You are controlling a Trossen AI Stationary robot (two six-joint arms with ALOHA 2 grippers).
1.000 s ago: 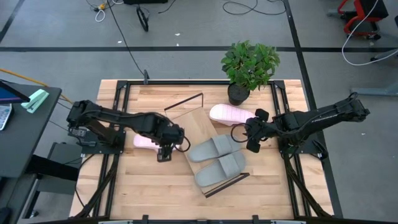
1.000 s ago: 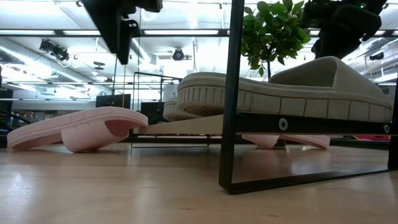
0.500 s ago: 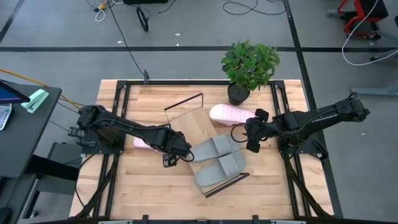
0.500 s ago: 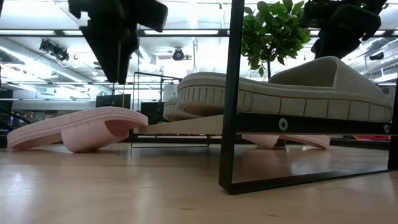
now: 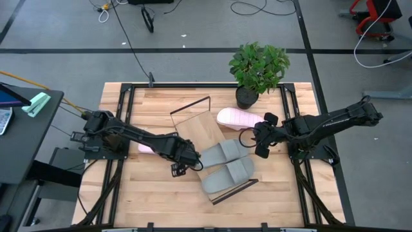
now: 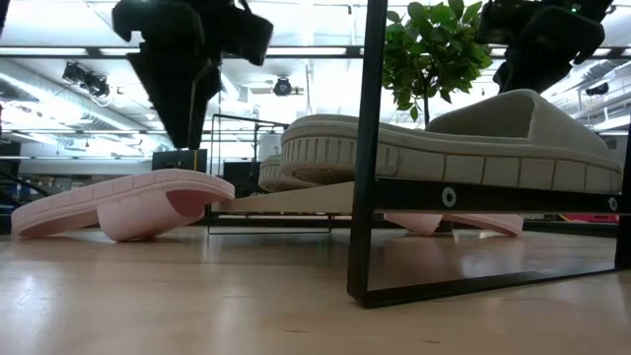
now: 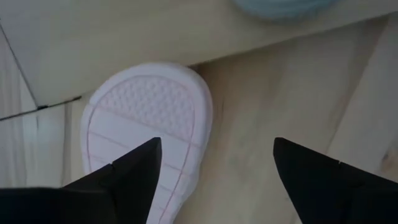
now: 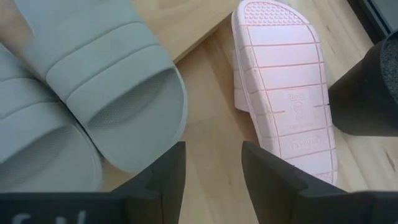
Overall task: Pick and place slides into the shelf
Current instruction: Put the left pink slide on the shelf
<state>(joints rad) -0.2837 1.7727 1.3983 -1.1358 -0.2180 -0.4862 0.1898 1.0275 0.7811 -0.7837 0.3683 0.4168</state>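
Two grey-green slides [image 5: 225,162] lie side by side, straps up, on the light-wood shelf [image 5: 203,127]. One pale pink slide [image 5: 147,147] lies sole up on the table at the shelf's left side, resting on its strap [image 6: 138,219]. The other pink slide [image 5: 237,118] lies sole up between the shelf and the plant. My left gripper [image 5: 183,165] hangs open above the table near the first pink slide's end [image 7: 146,134] and touches nothing. My right gripper [image 5: 260,145] hovers open beside the grey-green slides [image 8: 115,84] and the second pink slide [image 8: 285,93].
A potted plant [image 5: 257,69] stands at the table's far edge, right next to the second pink slide. Thin dark wire frames [image 5: 190,104] [image 6: 361,148] rise at the shelf's two short ends. Bare slatted tabletop [image 5: 154,193] lies toward the near edge.
My left gripper has moved toward the table's right and a little toward the near edge, nearing the shelf's corner. It has also come lower and turned about. The slides and my right arm have stayed still.
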